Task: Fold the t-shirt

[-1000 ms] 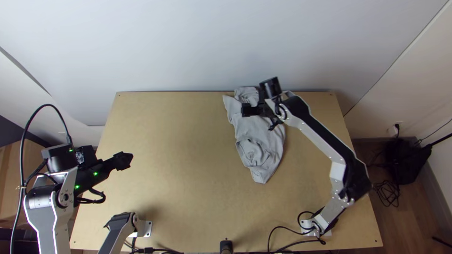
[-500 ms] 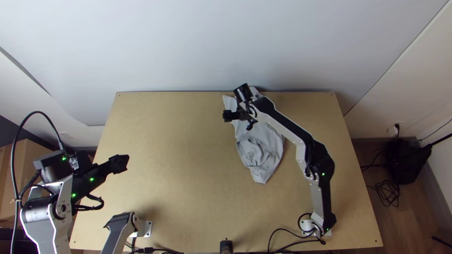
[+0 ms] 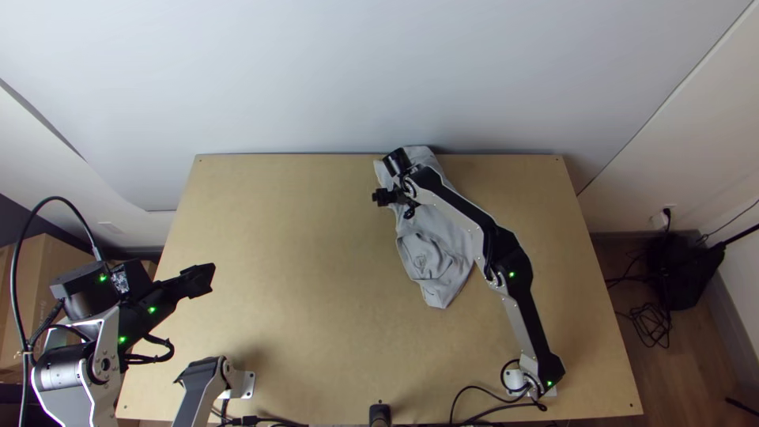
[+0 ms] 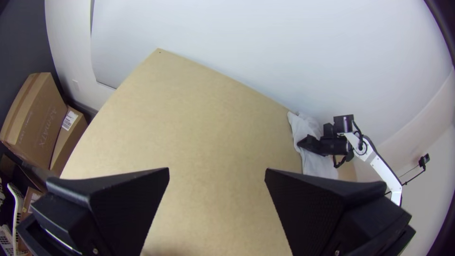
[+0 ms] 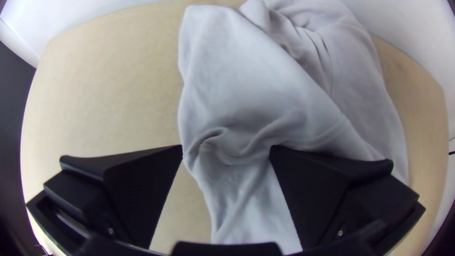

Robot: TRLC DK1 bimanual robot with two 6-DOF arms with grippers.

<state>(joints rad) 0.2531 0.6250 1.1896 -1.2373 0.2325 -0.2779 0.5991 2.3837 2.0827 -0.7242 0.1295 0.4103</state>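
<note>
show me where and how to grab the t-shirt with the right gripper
Likely best by the left edge of the t-shirt, pinched from above. It lies low on the table, but a small raised crease near that edge, beneath the open right gripper, looks easier to pinch.

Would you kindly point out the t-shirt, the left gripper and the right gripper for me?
T-shirt (image 3: pixel 432 267): top view, on the rumpled cloth near its lower end.
Left gripper (image 4: pixel 217 169): left wrist view, midway between its open fingertips.
Right gripper (image 5: pixel 226 147): right wrist view, midway between its open fingertips.
</note>
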